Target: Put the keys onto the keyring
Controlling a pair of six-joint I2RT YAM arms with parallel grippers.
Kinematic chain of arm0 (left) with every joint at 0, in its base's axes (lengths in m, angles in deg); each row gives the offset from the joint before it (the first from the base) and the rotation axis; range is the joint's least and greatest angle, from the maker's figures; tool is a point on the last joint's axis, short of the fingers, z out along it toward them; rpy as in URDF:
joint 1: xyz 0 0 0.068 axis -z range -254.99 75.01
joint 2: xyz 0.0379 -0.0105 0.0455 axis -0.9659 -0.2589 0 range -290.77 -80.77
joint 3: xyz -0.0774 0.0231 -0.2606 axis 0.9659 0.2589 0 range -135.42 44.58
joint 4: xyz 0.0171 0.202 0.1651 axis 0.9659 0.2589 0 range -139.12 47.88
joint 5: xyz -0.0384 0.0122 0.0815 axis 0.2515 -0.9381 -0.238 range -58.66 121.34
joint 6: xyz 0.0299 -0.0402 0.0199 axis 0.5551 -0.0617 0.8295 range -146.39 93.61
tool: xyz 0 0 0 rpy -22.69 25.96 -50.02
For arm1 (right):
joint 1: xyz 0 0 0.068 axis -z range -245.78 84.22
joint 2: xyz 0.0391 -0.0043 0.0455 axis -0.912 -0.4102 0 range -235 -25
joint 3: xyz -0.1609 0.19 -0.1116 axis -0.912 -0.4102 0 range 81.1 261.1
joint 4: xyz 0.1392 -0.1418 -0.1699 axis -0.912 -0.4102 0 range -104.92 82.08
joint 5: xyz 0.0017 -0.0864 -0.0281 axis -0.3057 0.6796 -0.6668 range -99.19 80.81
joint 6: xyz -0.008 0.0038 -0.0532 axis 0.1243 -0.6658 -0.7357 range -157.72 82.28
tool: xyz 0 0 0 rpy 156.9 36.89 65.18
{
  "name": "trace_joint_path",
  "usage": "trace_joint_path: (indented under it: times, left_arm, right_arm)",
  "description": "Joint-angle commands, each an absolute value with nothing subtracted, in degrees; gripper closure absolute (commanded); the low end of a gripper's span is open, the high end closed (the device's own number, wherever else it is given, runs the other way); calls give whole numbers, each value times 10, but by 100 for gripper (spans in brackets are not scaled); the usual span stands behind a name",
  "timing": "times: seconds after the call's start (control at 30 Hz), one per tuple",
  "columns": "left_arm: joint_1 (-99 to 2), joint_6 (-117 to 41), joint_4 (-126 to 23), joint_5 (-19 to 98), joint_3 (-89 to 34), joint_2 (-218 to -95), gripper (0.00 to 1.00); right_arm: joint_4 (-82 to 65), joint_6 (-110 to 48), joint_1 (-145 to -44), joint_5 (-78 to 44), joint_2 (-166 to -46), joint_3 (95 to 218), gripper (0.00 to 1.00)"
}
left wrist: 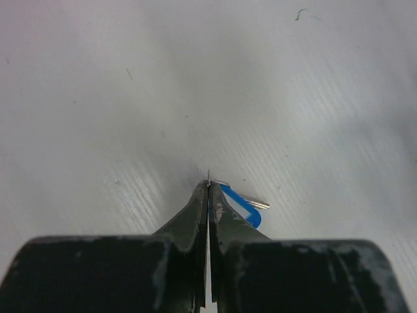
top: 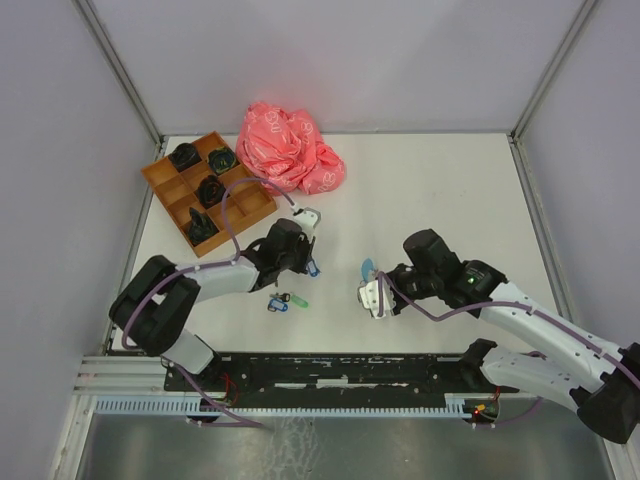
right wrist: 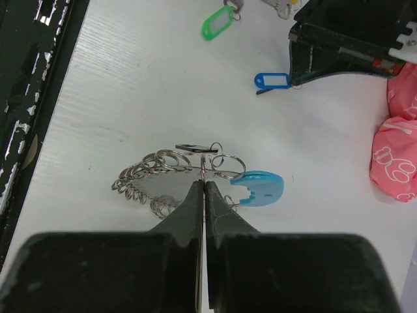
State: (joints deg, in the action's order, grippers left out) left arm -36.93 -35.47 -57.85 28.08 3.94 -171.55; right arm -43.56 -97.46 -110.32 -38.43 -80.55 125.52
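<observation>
Near the middle of the tabletop's [top: 450, 190] near edge, the right hand [right wrist: 205, 184] is clenched on the keyring [right wrist: 169, 169], its fingers pressed together over the cluster of silver loops; the keyring's light blue segment [right wrist: 257, 188] hangs just to the far side of the fingertips, clear of the tabletop. Just left of centre, the left hand [left wrist: 208, 186] is pinched shut on the blue-tagged key [left wrist: 242, 205], whose tag rests on the surface beside one finger; the two hands stand apart. Closer to the near edge, between the arms, a green-tagged key [top: 298, 300] lies loose with a second loose key [top: 276, 304] just beside it. Toward the far left corner sit a wooden tray [top: 252, 200] holding dark objects and a crumpled pink bag [top: 290, 150].
</observation>
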Motion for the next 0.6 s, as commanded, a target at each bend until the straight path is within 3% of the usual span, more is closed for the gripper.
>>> trace_joint_path:
  times: [0.0, 0.57]
  left_arm:
    - [-367, -296, -672, 329, 83, -1627, 97]
    - [-357, -176, -816, 556, 172, -1486, 97]
  right_arm:
    - [-427, -966, -1106, -379, -791, 1266, 99]
    - [-410, -934, -1106, -315, -767, 1283, 99]
